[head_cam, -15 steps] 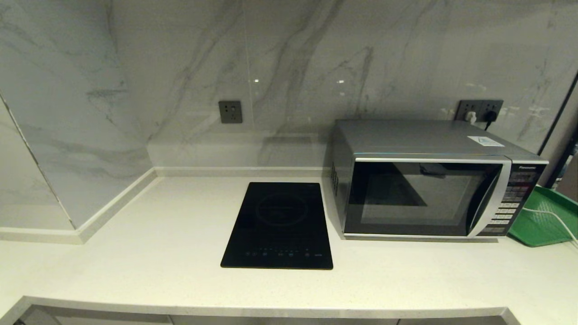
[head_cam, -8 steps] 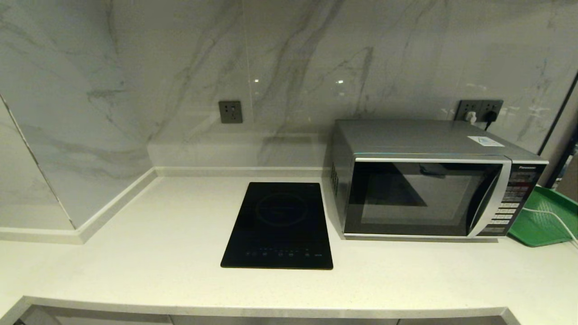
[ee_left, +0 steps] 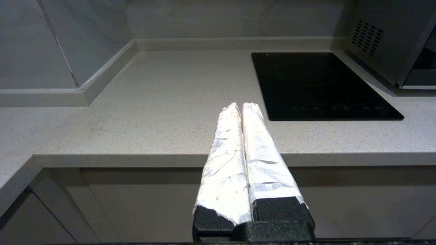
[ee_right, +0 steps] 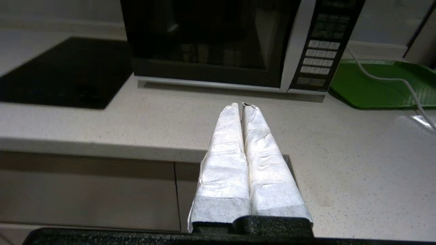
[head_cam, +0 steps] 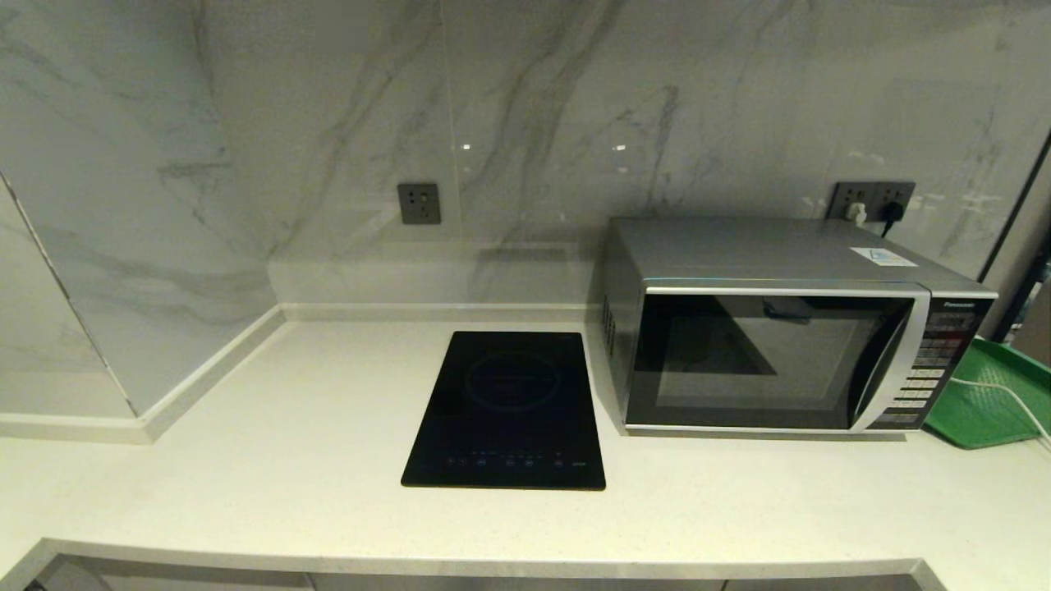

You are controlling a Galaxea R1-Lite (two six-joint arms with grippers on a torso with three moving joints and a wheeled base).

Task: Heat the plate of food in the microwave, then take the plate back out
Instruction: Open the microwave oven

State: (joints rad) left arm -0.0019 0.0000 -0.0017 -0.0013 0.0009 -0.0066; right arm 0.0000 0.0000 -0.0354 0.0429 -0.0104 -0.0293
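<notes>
I see the microwave (head_cam: pixel 792 328) at the tabletop's (head_cam: pixel 287 460) right rear, door closed, between the black hob (head_cam: pixel 507 410) and green tray (head_cam: pixel 989 398). Both my left end effector (ee_left: pixel 241 104) and right end effector (ee_right: pixel 240 104) hang before the tabletop edge, fingers pressed together, empty.

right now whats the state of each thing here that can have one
microwave: door shut, plugged in
induction hob: bare, nothing on it
green tray: white cable lies across it
left gripper: shut, empty
right gripper: shut, empty
plate of food: not in view
</notes>
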